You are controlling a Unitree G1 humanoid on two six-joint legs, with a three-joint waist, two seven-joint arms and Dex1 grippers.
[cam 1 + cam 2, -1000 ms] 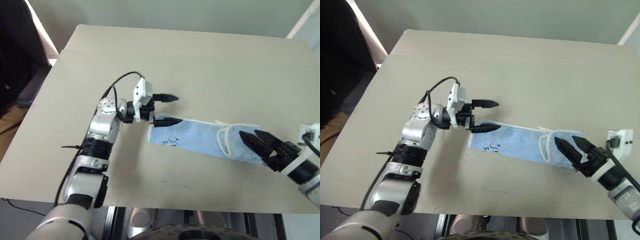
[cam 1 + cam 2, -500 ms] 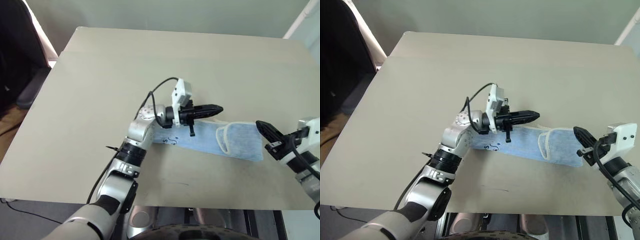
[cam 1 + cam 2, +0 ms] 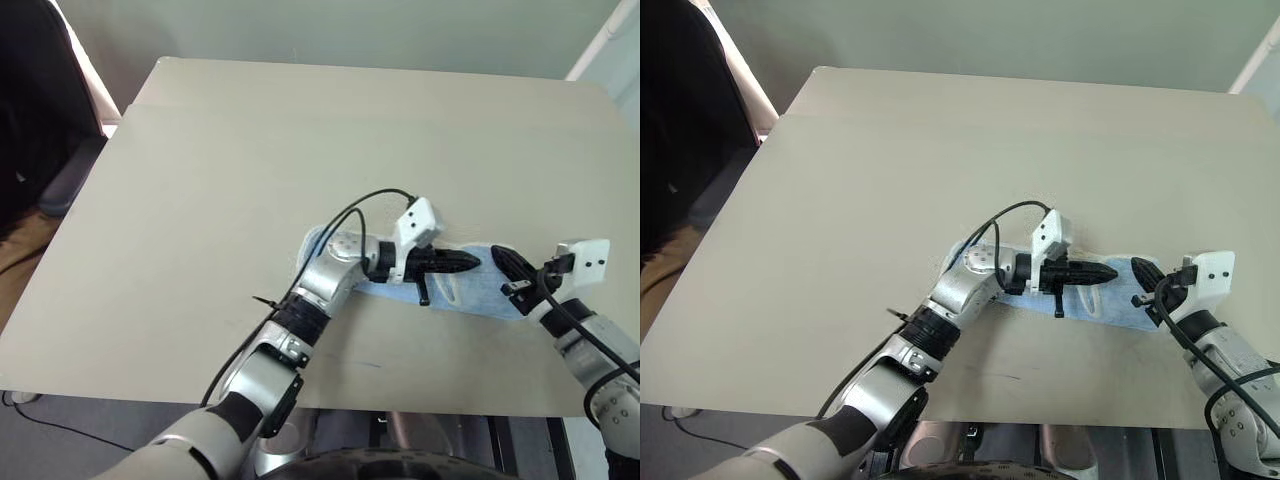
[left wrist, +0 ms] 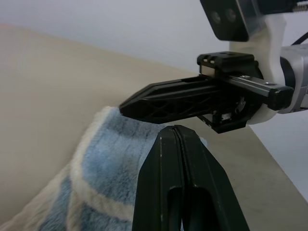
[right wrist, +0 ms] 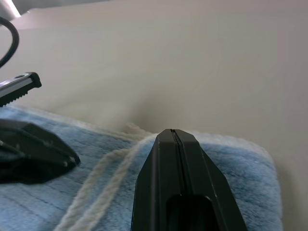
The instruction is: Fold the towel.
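A: The small light blue terry-cloth towel with white stitched edging [image 3: 470, 288] lies flat on the beige tabletop [image 3: 300, 140], near its front edge and toward the robot's right. The left gripper [image 3: 470, 263] reaches across over the towel's middle, its 2 black fingers clenched together. The right gripper [image 3: 503, 264] sits at the towel's right end, also clenched.

B: Is either one grasping cloth?

A: No. In the left wrist view the fingers [image 4: 175, 159] meet with no pile showing between them, and the right wrist view shows the fingers [image 5: 175, 159] sealed above the blue pile, with the white edging [image 5: 103, 185] running beside them.

B: How will the towel handle?

A: By its look, soft, light and floppy; it should sag from any pinch point and drag across the tabletop. A corner or the stitched edge seems the firmest place to take hold, since the thick pile could slip.

B: Anything hidden?

A: The left forearm covers the towel's left part, so its near corner there is concealed.
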